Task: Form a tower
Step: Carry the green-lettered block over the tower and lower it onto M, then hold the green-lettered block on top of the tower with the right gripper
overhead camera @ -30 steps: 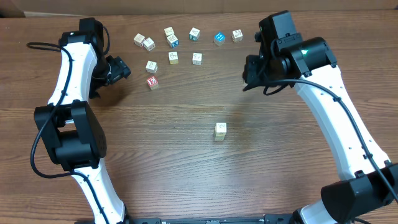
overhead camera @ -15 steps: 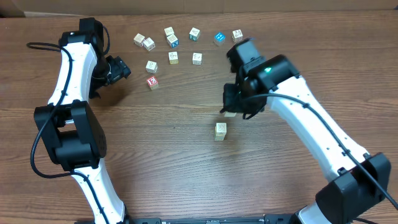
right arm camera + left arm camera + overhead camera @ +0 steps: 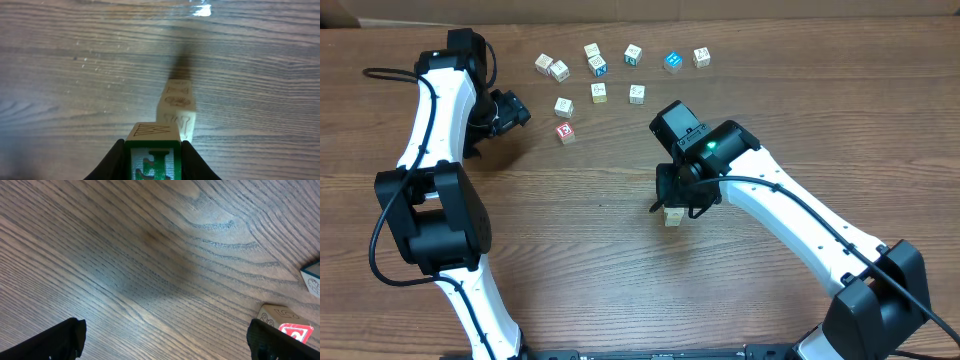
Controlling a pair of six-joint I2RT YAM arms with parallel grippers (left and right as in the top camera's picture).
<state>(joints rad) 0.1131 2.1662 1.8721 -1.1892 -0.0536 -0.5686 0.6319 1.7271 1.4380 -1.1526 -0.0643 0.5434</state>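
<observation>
Right gripper (image 3: 152, 150): clamped on a green-faced letter cube (image 3: 153, 150), bottom centre of the wrist view.
Tower (image 3: 177, 111): frame centre, just beyond the held cube.
Advice: centre and square the cube above it, lower slowly, then release.
Left gripper (image 3: 165, 335): wide, empty.

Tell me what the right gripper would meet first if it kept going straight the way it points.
Probably the tower just ahead; the right gripper carries a green-faced cube, though depth is unclear.
</observation>
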